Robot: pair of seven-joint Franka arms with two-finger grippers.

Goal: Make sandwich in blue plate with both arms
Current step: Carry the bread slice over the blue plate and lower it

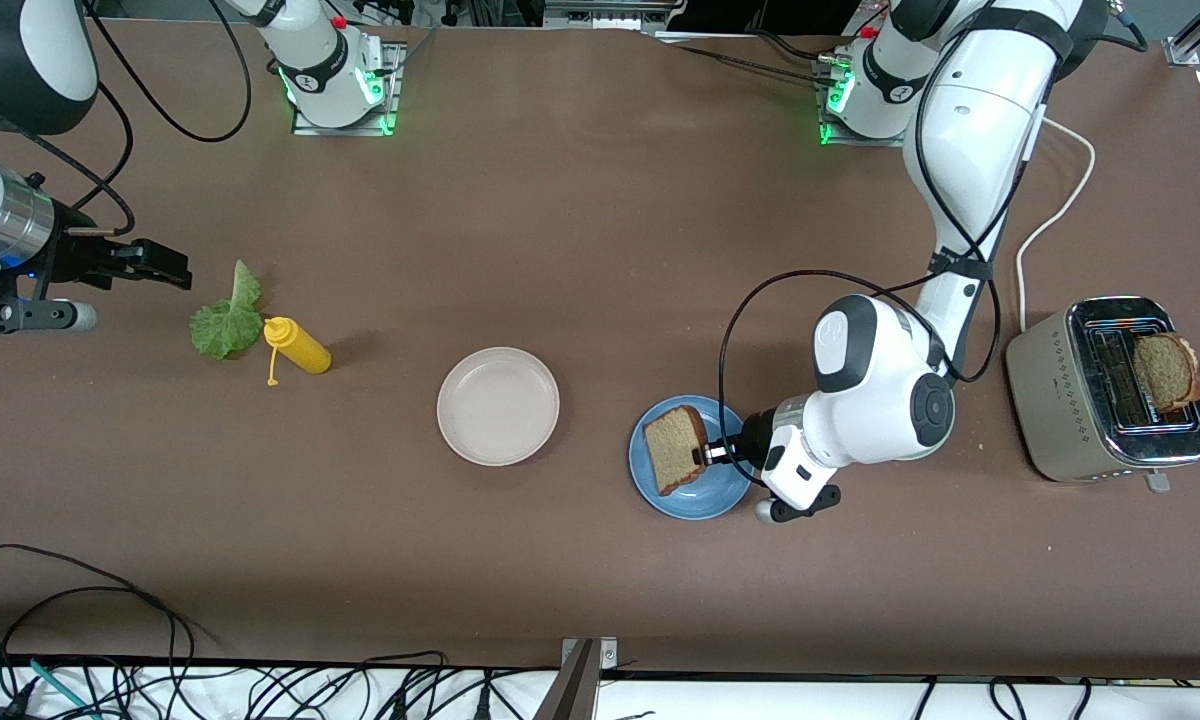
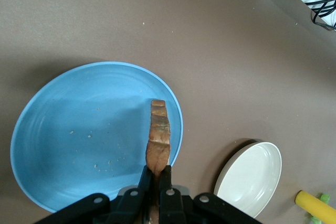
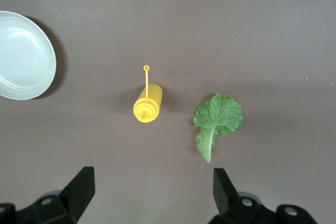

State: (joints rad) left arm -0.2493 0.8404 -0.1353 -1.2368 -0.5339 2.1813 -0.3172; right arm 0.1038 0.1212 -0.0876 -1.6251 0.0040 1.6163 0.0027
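Table (image 1: 600, 220): brown, matte surface carrying everything.
Beige plate (image 1: 498, 405): round, raised rim, nothing on it, near the table's middle.
Yellow squeeze bottle (image 1: 298, 347): standing upright toward the right arm's end of the table, its loose cap strap trailing nearer the front camera.
Toaster (image 1: 1108, 388): silver, two slots, at the left arm's end of the table.
White cord (image 1: 1050, 215): runs from the toaster toward the bases.
Black cables (image 1: 110, 640): looped along the table's near edge.
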